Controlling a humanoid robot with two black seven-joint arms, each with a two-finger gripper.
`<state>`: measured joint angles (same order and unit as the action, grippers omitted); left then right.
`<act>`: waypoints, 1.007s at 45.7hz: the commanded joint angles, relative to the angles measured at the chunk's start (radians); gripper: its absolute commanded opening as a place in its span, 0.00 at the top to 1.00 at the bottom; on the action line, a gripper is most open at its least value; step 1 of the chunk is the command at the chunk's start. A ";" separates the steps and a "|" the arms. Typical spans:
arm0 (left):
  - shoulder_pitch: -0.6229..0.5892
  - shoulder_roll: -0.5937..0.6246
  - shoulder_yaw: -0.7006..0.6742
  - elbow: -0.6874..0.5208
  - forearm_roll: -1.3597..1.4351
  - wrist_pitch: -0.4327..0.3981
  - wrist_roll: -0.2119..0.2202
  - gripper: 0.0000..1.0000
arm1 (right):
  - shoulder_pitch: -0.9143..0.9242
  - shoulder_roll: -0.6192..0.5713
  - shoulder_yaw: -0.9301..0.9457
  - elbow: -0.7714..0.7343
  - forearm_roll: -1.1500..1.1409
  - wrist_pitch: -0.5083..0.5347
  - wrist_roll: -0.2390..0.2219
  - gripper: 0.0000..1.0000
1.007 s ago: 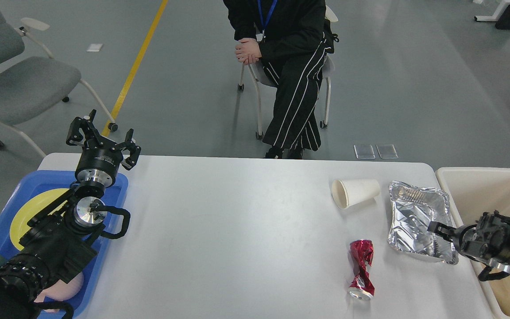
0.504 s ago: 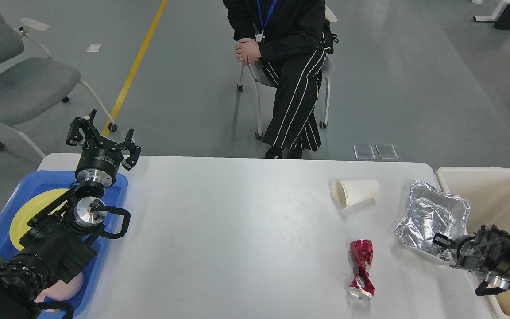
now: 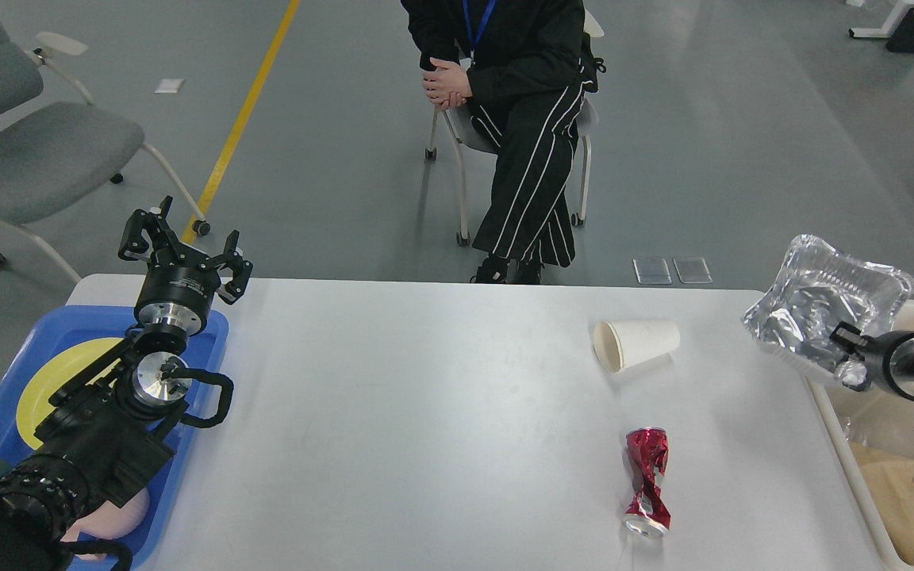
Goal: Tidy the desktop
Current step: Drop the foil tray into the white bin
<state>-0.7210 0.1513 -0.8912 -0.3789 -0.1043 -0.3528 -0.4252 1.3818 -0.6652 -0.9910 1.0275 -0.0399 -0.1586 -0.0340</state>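
Foil tray (image 3: 826, 305) in right gripper (image 3: 844, 342)

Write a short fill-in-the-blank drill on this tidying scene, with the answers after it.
1. The right gripper holds the foil tray over the beige ____.
2. The paper cup lies on its ____.
3. The crushed can is ____ in colour.
4. The left gripper is ____ and holds nothing.

Answers: bin; side; red; open

Matt smooth white table (image 3: 441, 412), crinkled shiny foil tray (image 3: 822, 305), paper cup (image 3: 638, 344), crushed glossy red metal can (image 3: 647, 492), glossy blue plastic tray (image 3: 9, 373), brushed metal on black left claw (image 3: 181, 247).
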 commanded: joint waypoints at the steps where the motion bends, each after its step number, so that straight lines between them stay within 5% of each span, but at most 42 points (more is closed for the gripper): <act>1: 0.000 0.001 0.000 0.000 0.000 0.000 0.000 0.04 | 0.193 -0.083 -0.009 0.109 -0.009 0.025 0.000 1.00; 11: 0.000 0.001 0.000 0.000 0.000 0.000 0.000 0.04 | 0.402 -0.152 -0.009 0.131 -0.031 0.071 -0.004 1.00; 20: 0.000 0.001 0.000 0.000 0.000 0.000 0.000 0.04 | 0.393 -0.166 -0.008 0.063 -0.031 0.062 -0.009 1.00; 30: 0.000 -0.001 0.000 0.000 0.000 0.000 0.000 0.04 | 0.042 -0.162 0.025 -0.227 0.001 0.050 -0.010 1.00; 41: 0.000 0.001 0.000 0.000 0.000 0.000 -0.001 0.04 | -0.305 -0.142 0.126 -0.369 0.052 0.048 -0.009 1.00; 43: 0.000 0.001 0.000 0.000 0.000 0.000 0.000 0.04 | -0.354 -0.117 0.133 -0.397 0.052 0.048 -0.009 0.79; 46: 0.000 0.001 0.000 0.000 0.000 0.000 0.000 0.04 | -0.427 -0.071 0.143 -0.449 0.054 0.044 -0.009 0.26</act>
<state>-0.7210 0.1515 -0.8912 -0.3790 -0.1043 -0.3528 -0.4252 1.0772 -0.7982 -0.8684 0.6561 0.0116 -0.1103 -0.0434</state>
